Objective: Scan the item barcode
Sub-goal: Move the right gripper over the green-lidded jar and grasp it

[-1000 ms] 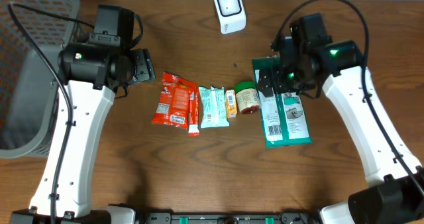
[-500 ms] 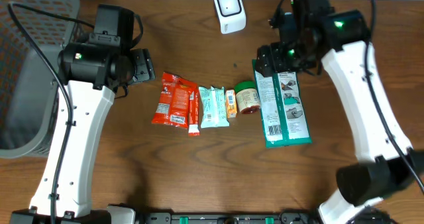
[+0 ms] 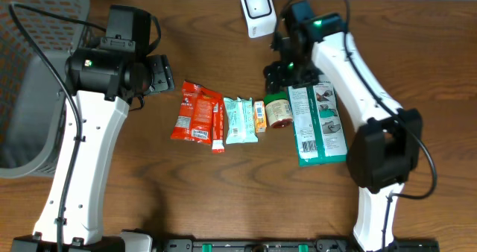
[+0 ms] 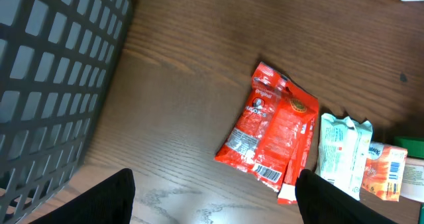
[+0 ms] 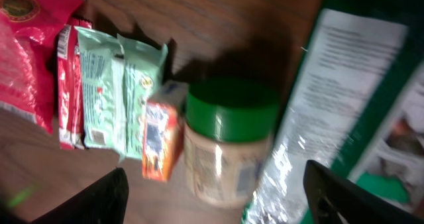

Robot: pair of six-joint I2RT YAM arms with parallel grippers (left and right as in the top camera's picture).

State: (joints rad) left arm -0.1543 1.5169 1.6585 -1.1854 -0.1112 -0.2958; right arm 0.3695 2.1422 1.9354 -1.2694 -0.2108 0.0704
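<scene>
From overhead, the white scanner (image 3: 257,12) is seen at the far edge of the counter (image 3: 223,192). The green-lidded jar (image 3: 279,110) is placed between a small orange box (image 3: 259,115) and a large green package (image 3: 319,125). The right pincer (image 3: 279,71) is held just beyond the jar.

In the left wrist view, the left pincer (image 4: 215,197) is spread wide and empty, near the red packets (image 4: 275,131).

In the right wrist view, the right pincer (image 5: 215,197) is also spread wide over the jar (image 5: 228,144), and nothing is gripped.

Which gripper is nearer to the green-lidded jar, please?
Right. The right gripper hovers just behind the green-lidded jar; the left gripper is far off, beyond the red packet.
</scene>
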